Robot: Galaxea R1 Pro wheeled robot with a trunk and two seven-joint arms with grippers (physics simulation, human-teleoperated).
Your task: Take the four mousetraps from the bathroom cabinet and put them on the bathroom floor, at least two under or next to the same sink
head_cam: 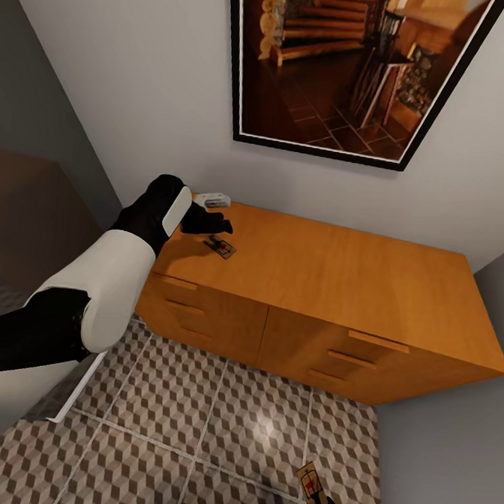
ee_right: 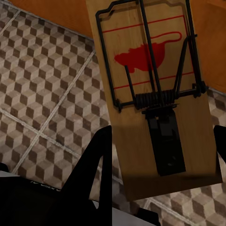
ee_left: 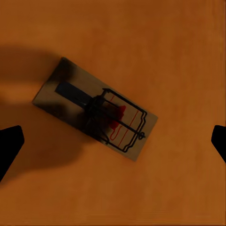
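Two mousetraps in play at the orange-brown cabinet

The cabinet stands on the cube-patterned bathroom floor below a framed picture. The left gripper hangs spread wide above a mousetrap lying flat on the cabinet top. The right gripper pinches a second mousetrap over the tiles.
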